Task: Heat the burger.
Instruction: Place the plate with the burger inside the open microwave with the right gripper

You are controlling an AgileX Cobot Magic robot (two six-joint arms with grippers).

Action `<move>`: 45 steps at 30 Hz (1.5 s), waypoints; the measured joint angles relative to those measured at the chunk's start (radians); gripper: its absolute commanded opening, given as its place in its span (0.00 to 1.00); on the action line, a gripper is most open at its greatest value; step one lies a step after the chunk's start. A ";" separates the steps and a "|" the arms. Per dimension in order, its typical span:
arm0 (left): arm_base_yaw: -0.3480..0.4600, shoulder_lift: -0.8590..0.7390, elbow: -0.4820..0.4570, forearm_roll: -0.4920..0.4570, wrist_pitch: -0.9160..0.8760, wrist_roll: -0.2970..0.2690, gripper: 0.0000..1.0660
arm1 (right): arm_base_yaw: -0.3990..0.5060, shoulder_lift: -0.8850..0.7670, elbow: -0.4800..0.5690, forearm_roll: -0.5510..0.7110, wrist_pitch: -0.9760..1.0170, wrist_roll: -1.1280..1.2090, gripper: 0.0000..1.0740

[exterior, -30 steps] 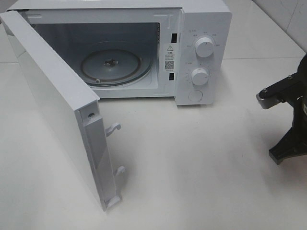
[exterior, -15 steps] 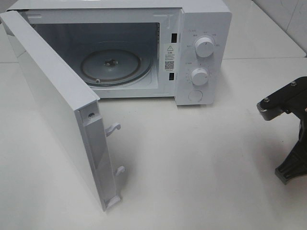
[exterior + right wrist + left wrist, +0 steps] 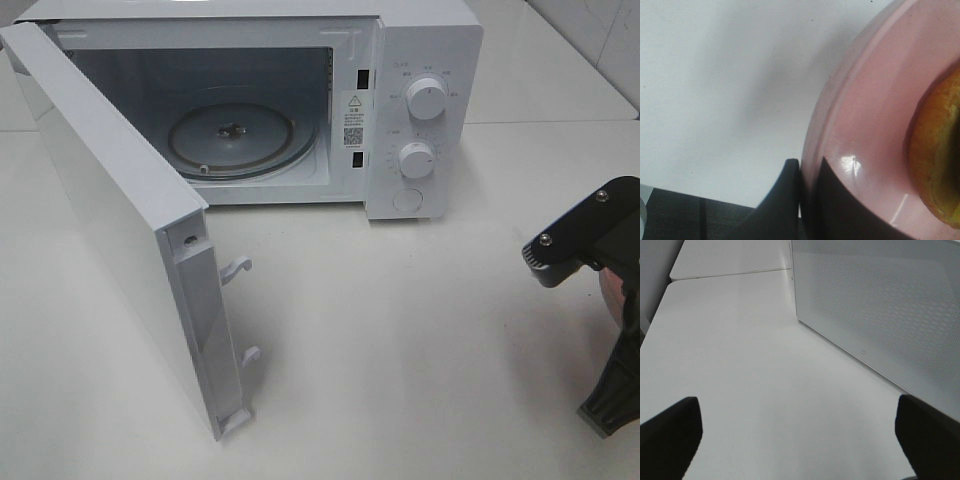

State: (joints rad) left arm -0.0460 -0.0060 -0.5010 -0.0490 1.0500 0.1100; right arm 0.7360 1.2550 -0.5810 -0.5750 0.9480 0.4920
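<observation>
Right pincer (image 3: pixel 807 167) is clamped on the pink plate (image 3: pixel 865 115) under the burger (image 3: pixel 937 150); left pincer (image 3: pixel 797 410) gapes empty; microwave (image 3: pixel 425 60) is opened, unloaded.

White table (image 3: pixel 420 330) w/ white microwave (image 3: pixel 432 45) standing at back, door (image 3: pixel 100 210) swung open on left.

High overview of microwave (image 3: pixel 430 45); wrists close
</observation>
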 measured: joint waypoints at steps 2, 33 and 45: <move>0.000 0.000 0.000 0.000 0.000 0.000 0.92 | 0.037 -0.001 0.000 0.000 0.010 0.000 0.00; 0.000 0.000 0.000 0.000 0.000 0.000 0.92 | 0.327 -0.001 0.000 -0.008 0.000 -0.100 0.00; 0.000 0.000 0.000 0.000 0.000 0.000 0.92 | 0.329 -0.001 0.000 -0.023 -0.053 -0.270 0.00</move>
State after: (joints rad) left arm -0.0460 -0.0060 -0.5010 -0.0490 1.0500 0.1100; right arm 1.0650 1.2540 -0.5810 -0.5980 0.8950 0.2220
